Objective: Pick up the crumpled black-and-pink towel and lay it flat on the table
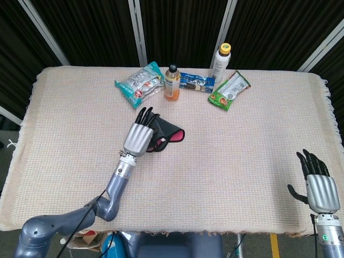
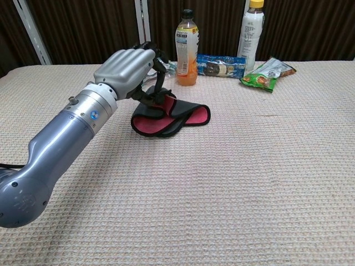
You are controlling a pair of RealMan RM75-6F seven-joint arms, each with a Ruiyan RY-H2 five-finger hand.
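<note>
Left hand (image 2: pixel 126 69) with fingers curled on the crumpled black-and-pink cloth towel (image 2: pixel 177 116), orange-drink plastic bottle (image 2: pixel 187 49) just behind; right hand (image 1: pixel 320 185) spread, empty.

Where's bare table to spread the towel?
Bare cloth runs from the towel toward the right hand, and on the near side of the left hand. Crowded along the far edge: snack packs and bottles.

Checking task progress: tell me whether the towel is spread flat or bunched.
Bunched. The towel lies folded over itself, pink lining showing at its edges, under the left hand, not spread on the table.
</note>
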